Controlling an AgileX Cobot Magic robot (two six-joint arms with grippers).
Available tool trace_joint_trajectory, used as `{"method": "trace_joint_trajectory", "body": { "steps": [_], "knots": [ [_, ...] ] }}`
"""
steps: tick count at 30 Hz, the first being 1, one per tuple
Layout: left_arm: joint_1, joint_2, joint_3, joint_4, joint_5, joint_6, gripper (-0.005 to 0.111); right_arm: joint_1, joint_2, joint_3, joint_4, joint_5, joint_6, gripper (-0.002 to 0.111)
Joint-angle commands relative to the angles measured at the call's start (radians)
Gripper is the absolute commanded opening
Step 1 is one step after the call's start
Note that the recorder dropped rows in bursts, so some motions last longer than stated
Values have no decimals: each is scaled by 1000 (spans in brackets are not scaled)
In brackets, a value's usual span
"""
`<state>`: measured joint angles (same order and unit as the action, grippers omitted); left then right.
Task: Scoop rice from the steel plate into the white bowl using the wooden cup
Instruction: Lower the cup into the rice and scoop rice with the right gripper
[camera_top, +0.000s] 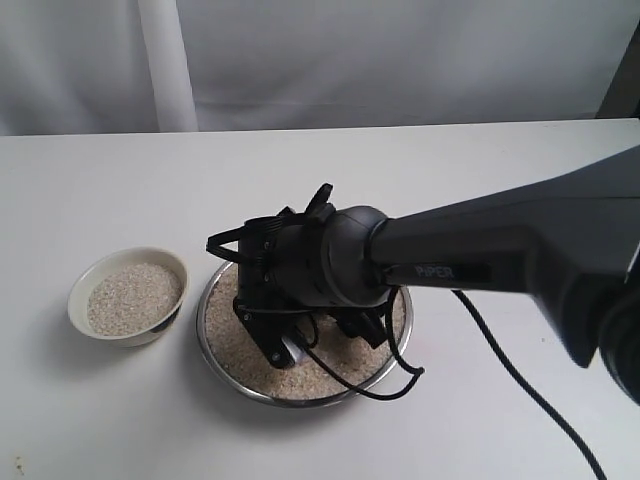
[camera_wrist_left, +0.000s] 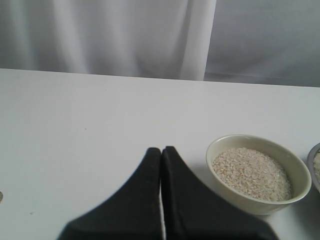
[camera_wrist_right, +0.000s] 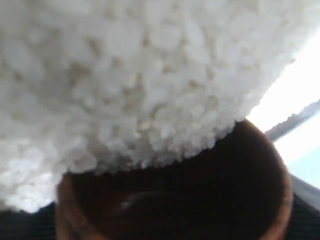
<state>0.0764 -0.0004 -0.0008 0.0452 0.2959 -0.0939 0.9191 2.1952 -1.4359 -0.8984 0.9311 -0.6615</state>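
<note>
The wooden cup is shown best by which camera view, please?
The right wrist view: the wooden cup fills much of the frame close up, its dark mouth against the rice. In the exterior view the right arm hides it, and the left wrist view misses it entirely.

I'm reading pale beige, grainy rice (camera_top: 250, 350) in a shiny silver plate (camera_top: 300, 399) and a cream-white bowl (camera_top: 80, 290) — the cup (camera_wrist_right: 282, 200) reddish-brown, dark inside — all on a white table (camera_top: 100, 180).
</note>
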Motion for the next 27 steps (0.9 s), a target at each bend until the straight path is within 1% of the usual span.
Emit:
{"method": "trace_joint_trajectory", "body": {
  "steps": [1, 27],
  "knots": [
    [-6, 0, 1, -1, -11, -2, 0, 9, -8, 2, 73, -49, 7, 0],
    [-6, 0, 1, -1, -11, -2, 0, 13, -18, 2, 189, -186, 3, 0]
  ]
}}
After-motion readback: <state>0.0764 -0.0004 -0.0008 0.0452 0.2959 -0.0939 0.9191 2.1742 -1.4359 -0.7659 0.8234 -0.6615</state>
